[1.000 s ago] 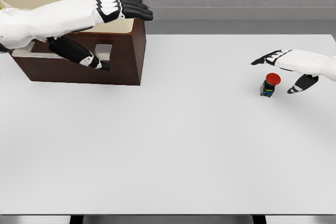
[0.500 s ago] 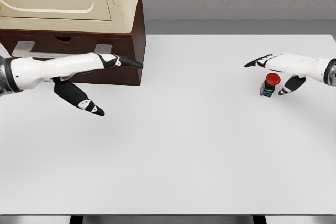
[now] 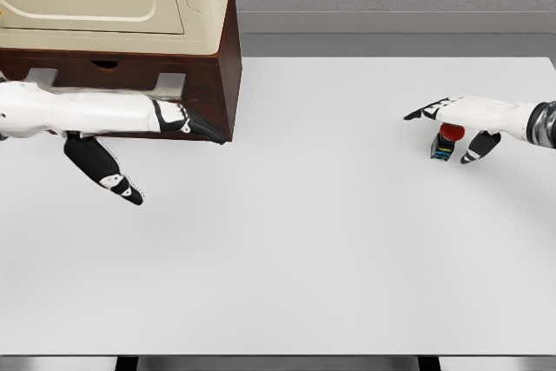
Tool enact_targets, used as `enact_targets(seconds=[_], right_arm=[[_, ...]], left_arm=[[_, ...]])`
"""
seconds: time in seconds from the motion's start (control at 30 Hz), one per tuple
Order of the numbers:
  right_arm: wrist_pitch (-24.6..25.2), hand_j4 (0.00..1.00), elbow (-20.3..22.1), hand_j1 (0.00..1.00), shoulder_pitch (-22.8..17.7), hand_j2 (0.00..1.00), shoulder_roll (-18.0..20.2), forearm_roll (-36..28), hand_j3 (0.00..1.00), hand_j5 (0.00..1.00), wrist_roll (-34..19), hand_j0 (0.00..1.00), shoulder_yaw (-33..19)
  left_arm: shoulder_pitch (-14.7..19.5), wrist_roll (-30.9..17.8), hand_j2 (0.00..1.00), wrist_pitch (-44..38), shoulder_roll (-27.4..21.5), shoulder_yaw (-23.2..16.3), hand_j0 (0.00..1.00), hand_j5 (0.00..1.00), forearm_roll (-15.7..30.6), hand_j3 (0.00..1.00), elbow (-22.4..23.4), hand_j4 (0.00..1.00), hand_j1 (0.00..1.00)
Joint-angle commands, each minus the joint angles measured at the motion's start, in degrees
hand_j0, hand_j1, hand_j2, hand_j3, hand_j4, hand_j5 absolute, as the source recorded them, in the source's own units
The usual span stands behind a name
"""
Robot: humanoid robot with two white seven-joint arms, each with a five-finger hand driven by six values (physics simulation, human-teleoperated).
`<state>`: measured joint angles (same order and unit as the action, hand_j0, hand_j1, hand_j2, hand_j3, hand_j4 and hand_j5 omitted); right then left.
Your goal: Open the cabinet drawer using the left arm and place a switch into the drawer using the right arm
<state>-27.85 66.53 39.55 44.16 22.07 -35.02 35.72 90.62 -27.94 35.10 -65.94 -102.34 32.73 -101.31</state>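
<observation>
While the left robot hand (image 3: 130,141) stretches flat and spread before the cabinet drawer (image 3: 109,84), the right robot hand (image 3: 456,128) arches, fingers spread, over the switch (image 3: 444,142).

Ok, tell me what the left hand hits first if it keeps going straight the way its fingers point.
The left hand points right along the cabinet front, fingertips near its lower right corner. Beyond that, only bare table lies in the line. It may graze that corner; depth is unclear from the head view.
</observation>
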Motion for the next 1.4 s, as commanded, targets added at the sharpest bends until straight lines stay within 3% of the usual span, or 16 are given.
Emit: enact_targets(seconds=[0.0, 0.07, 0.3, 0.33, 0.47, 0.5, 0.57, 0.6, 0.7, 0.97, 1.07, 1.2, 1.23, 1.3, 1.37], right_arm=[[-0.01, 1.0, 0.0, 1.0, 0.0, 1.0, 0.13, -0.1, 1.0, 1.0, 0.02, 1.0, -0.03], [-0.27, 1.0, 0.0, 1.0, 0.0, 1.0, 0.22, -0.01, 1.0, 1.0, 0.02, 1.0, -0.03], [-0.19, 1.0, 0.0, 1.0, 0.17, 1.0, 0.48, -0.01, 1.0, 1.0, 0.02, 1.0, -0.12], [-0.19, 0.98, -0.09, 0.98, 0.18, 0.98, 0.57, -0.01, 0.98, 0.98, 0.02, 0.98, -0.12], [0.08, 0.93, -0.88, 0.93, 1.23, 0.93, 0.4, 1.31, 0.93, 0.93, 0.02, 0.93, -0.12], [0.08, 0.91, -0.88, 0.91, 1.23, 0.91, 0.31, 1.31, 0.91, 0.91, 0.02, 0.91, -0.04], [-0.01, 0.88, -0.88, 0.88, 1.14, 0.88, 0.22, 1.31, 0.88, 0.88, 0.02, 0.88, 0.05], [-0.1, 0.88, -0.88, 0.88, 1.14, 0.88, 0.13, 1.31, 0.88, 0.88, 0.02, 0.88, 0.4], [-0.19, 0.86, -0.79, 0.86, 1.14, 0.86, 0.13, 1.31, 0.86, 0.86, 0.02, 0.86, 1.2], [-0.27, 0.72, -0.88, 0.72, 1.05, 0.72, 0.13, 1.31, 0.72, 0.72, 0.02, 0.72, 1.2], [-0.27, 0.7, -0.79, 0.7, 1.23, 0.7, 0.13, 1.31, 0.7, 0.7, 0.02, 0.7, 1.2], [-0.27, 0.65, -0.61, 0.65, 1.23, 0.65, 0.22, 1.39, 0.65, 0.65, 0.02, 0.65, 1.2], [-0.27, 0.64, -0.61, 0.64, 1.23, 0.64, 0.13, 1.39, 0.64, 0.64, 0.02, 0.64, 1.2], [-0.36, 0.54, -0.61, 0.54, 1.23, 0.54, 0.22, 1.31, 0.54, 0.54, 0.02, 0.54, 1.11], [-0.36, 0.54, -0.44, 0.54, 1.23, 0.54, 0.13, 1.31, 0.54, 0.54, 0.02, 0.54, 1.11]], left_arm=[[0.0, -7.06, 1.0, -0.1, -0.95, 0.65, 1.0, 1.0, 0.58, 1.0, -0.03, 1.0, 1.0], [0.0, -7.06, 1.0, -0.1, -0.95, 0.65, 1.0, 1.0, 2.6, 1.0, -0.03, 1.0, 1.0], [0.0, -7.06, 1.0, -0.1, -0.86, 2.23, 1.0, 1.0, 3.12, 1.0, 0.06, 1.0, 1.0], [-0.18, -7.06, 1.0, -0.1, -0.6, 4.43, 1.0, 1.0, 4.79, 1.0, 0.06, 1.0, 1.0], [0.09, -7.06, 1.0, -0.1, -1.3, 6.45, 1.0, 1.0, 11.56, 1.0, 0.06, 1.0, 1.0], [0.18, -7.06, 1.0, -2.84, -1.12, 6.36, 1.0, 1.0, 15.16, 1.0, 0.06, 1.0, 1.0], [0.26, -7.06, 1.0, -3.72, -0.77, 6.54, 1.0, 1.0, 17.45, 1.0, 0.15, 1.0, 1.0], [0.26, -7.06, 1.0, -5.38, -0.68, 6.36, 1.0, 1.0, 22.28, 1.0, 0.15, 1.0, 1.0], [1.84, -7.06, 1.0, -20.76, -0.68, 6.54, 1.0, 1.0, 24.31, 1.0, 0.15, 1.0, 1.0], [3.08, -7.06, 1.0, -32.2, -1.65, 7.59, 1.0, 1.0, 21.32, 1.0, 0.24, 1.0, 1.0], [2.81, -7.06, 1.0, -36.85, -1.92, 9.09, 1.0, 1.0, 17.89, 1.0, 0.68, 1.0, 1.0], [2.28, -7.06, 1.0, -37.29, -1.83, 9.7, 1.0, 1.0, 13.32, 1.0, 2.35, 1.0, 1.0], [1.06, -7.06, 1.0, -37.38, -1.65, 11.9, 1.0, 1.0, 10.86, 1.0, 2.78, 1.0, 1.0], [-5.45, -7.06, 1.0, -37.82, -1.48, 18.49, 1.0, 1.0, 10.16, 1.0, 3.93, 1.0, 1.0], [-5.63, -7.06, 1.0, -38.09, -1.39, 18.58, 1.0, 1.0, 10.33, 1.0, 3.93, 1.0, 1.0]])
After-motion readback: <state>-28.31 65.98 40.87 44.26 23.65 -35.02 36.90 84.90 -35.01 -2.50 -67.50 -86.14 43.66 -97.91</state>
